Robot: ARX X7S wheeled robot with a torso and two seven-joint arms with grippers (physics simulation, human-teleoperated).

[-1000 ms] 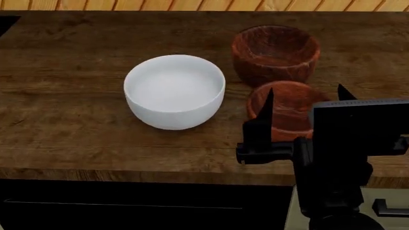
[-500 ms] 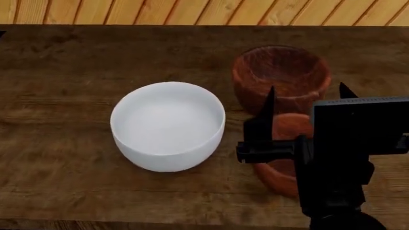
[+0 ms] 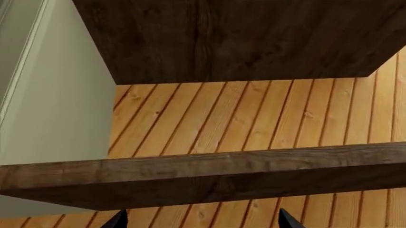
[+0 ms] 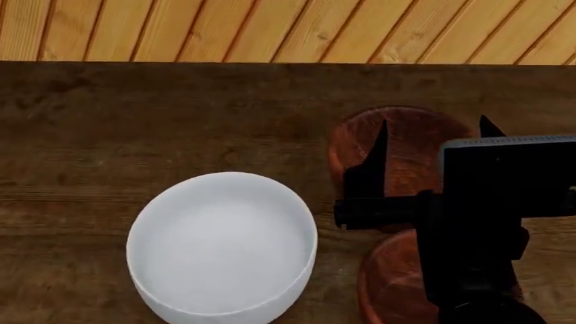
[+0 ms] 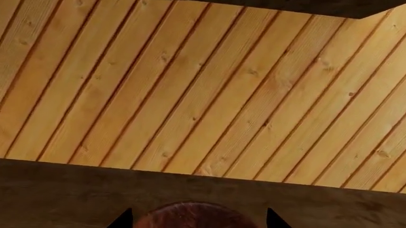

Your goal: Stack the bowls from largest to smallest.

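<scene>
The white bowl (image 4: 222,246), the widest, stands on the dark wooden table (image 4: 135,121) near its front left. The larger wood-grain bowl (image 4: 405,145) stands to its far right, partly hidden by my right gripper (image 4: 434,127), which is open and empty above it. The smaller wood-grain bowl (image 4: 389,283) sits nearer, half hidden by my right arm. In the right wrist view a wood-grain bowl's rim (image 5: 197,214) shows between the open fingertips of the right gripper (image 5: 198,221). My left gripper (image 3: 201,222) is open and empty, out of the head view, away from the bowls.
Light plank wall rises beyond the table's far edge. The left wrist view shows dark wooden shelves from below, plank wall (image 3: 254,114) and a cream cabinet side (image 3: 51,95).
The head view has shifted forward and down, so the bowls sit lower in the frame and more of the wall shows beyond the table. The bowls have not moved on the table.
</scene>
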